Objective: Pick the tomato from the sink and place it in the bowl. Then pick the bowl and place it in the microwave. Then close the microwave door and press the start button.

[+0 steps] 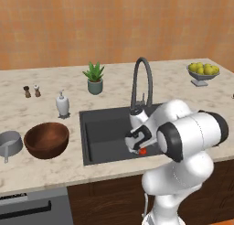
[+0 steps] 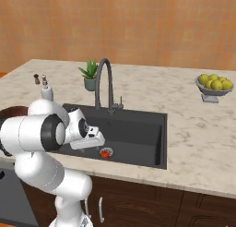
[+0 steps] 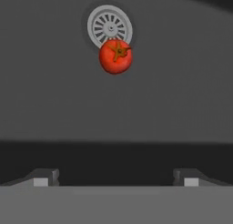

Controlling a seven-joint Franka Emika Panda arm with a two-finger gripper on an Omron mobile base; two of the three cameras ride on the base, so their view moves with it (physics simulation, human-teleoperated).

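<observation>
The tomato (image 3: 115, 56) lies on the floor of the sink (image 2: 138, 129), touching the rim of the round metal drain (image 3: 109, 25) and nearer the basin's front wall than its back. It is a small, glossy red ball with a green-brown star of a stem facing up. The gripper (image 3: 116, 177) hangs above it inside the basin with its fingers spread wide and nothing between them; in the hand view the tomato sits ahead of the fingertips rather than between them, so the hand is not yet lined up.

The risks, as I judge them: a smooth round fruit on a hard matte black floor can roll off when one finger touches first, and the ribbed drain beside it may catch a fingertip. Closing off-centre would squirt it sideways. The front wall of the basin is also close to the wrist.

Outward, a dark arched faucet (image 1: 140, 82) rises at the basin's back edge. On the speckled beige stone counter (image 1: 45, 169), left of the sink, stands the bowl (image 1: 46, 140), deep, round, dark brown wood, empty. Near the counter's back right corner a grey pedestal dish (image 1: 203, 74) holds yellow-green fruit.
</observation>
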